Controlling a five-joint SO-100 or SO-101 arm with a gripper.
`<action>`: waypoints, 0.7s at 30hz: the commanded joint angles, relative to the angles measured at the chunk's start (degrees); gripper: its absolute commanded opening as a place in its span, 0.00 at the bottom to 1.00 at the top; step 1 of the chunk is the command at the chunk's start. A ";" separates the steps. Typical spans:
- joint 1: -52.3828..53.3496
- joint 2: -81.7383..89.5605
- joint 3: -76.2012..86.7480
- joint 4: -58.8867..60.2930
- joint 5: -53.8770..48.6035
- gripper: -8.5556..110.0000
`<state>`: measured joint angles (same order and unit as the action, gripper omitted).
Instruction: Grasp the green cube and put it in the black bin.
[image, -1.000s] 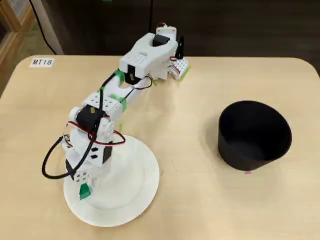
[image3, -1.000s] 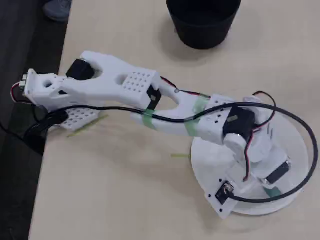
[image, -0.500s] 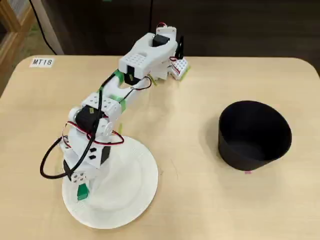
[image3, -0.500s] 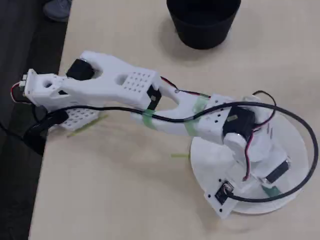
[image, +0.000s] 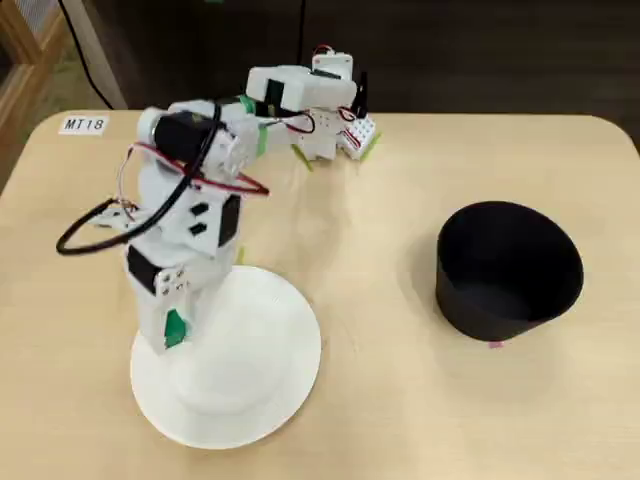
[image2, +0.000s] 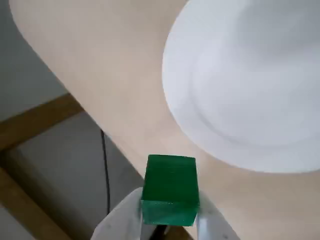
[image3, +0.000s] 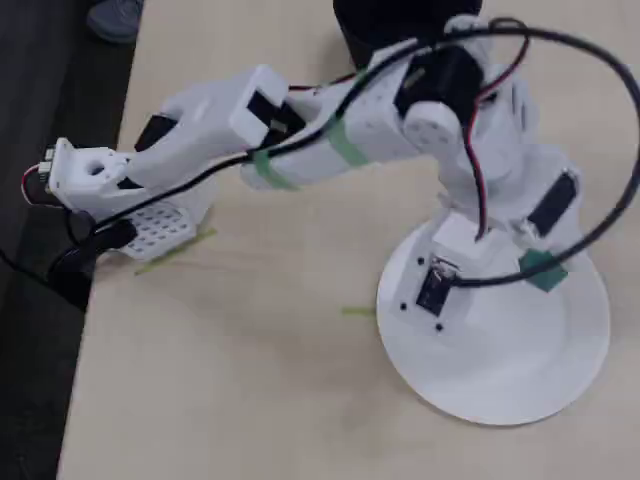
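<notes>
A: The arm has risen off the white plate since a second ago.
B: Yes, gripper clenched on the green cube, lifted to clear the plate; black bin waits well apart.

The arm is being shown with white printed shells and black servo blocks. Green tape bands are being wrapped around its links. Black and red cables are being looped alongside.
</notes>
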<state>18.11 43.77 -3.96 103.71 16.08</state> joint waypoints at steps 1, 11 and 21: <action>-4.92 8.96 -1.67 2.11 -3.43 0.07; -24.96 17.75 0.18 2.37 -22.94 0.07; -44.12 23.82 10.20 2.46 -31.64 0.07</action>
<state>-22.06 63.28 4.39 105.91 -14.59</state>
